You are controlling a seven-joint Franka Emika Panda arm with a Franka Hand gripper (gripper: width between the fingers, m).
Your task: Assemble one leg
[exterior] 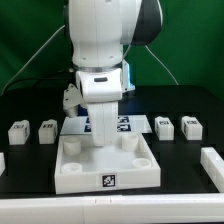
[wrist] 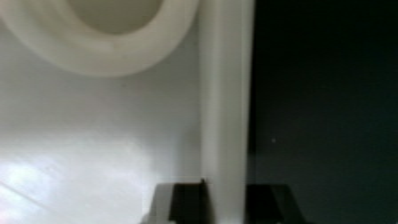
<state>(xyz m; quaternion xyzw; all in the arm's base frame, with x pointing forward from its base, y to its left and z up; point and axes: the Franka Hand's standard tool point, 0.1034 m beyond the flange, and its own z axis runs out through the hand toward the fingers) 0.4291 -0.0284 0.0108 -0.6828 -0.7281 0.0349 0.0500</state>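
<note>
The end effector (exterior: 104,132) is reaching down onto the back rim of the tray (exterior: 80,178). In the wrist view its dark fingers (wrist: 183,205) are sitting on both sides of this rim (wrist: 222,100), close against it. They are squeezing it. The leg (exterior: 47,130) is lying free on the counter (exterior: 30,175), at the exterior view's left of the tray, well apart from the end effector.

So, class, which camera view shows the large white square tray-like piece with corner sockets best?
The exterior view: nearly the whole tray-like piece shows there, corner sockets and front tag included. The wrist view gives only a blurred close-up: one round socket and some flat surface.
</note>
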